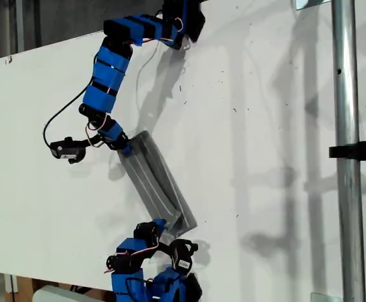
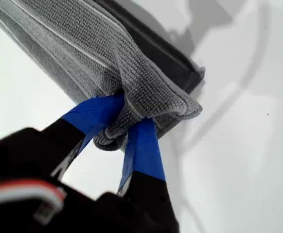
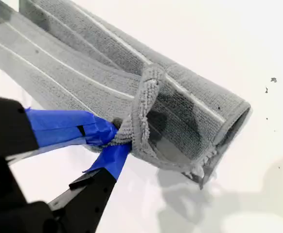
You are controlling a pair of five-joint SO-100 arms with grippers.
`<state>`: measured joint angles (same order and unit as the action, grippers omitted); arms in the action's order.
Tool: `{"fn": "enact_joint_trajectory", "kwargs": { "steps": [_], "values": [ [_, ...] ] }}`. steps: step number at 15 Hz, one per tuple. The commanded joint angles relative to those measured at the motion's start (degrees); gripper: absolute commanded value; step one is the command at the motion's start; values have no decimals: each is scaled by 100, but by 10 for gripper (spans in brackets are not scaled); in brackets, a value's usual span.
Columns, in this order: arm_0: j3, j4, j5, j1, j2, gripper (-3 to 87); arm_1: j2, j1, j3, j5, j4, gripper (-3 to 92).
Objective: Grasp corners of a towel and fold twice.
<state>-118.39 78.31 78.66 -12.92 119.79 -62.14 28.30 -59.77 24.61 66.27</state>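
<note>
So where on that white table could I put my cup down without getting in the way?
The bare white table between the towel and the metal pole is free. It's crowded along the towel, where my first claw and second claw each grip an end.

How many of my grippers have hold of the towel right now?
2. My first gripper pinches one bunched end of the towel; my second gripper pinches a hemmed edge at the other end.

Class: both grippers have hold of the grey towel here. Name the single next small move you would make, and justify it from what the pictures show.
Probably carry both ends sideways together, laying the towel over itself. My first gripper and my second gripper are each shut on bunched cloth at opposite ends, and the towel hangs between them as a narrow, curled strip, not yet flat on the table.
</note>
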Motion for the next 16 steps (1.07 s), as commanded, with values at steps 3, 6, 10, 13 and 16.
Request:
{"fn": "enact_joint_trajectory", "kwargs": {
  "steps": [3,6,10,13,16],
  "values": [
    [-1450,-1687,360,360,949,-27,343,26,-334,105,167,-3],
    [-2083,-2364,677,536,879,-27,853,-9,-264,176,-18,-3],
    [-2039,-2188,773,703,1055,-25,958,-26,-88,255,123,61],
    [-1723,-984,835,800,2347,11,0,26,-79,272,923,319],
    [-1608,343,1169,800,3401,23,-1020,229,-905,343,1151,365]
  ]
}}
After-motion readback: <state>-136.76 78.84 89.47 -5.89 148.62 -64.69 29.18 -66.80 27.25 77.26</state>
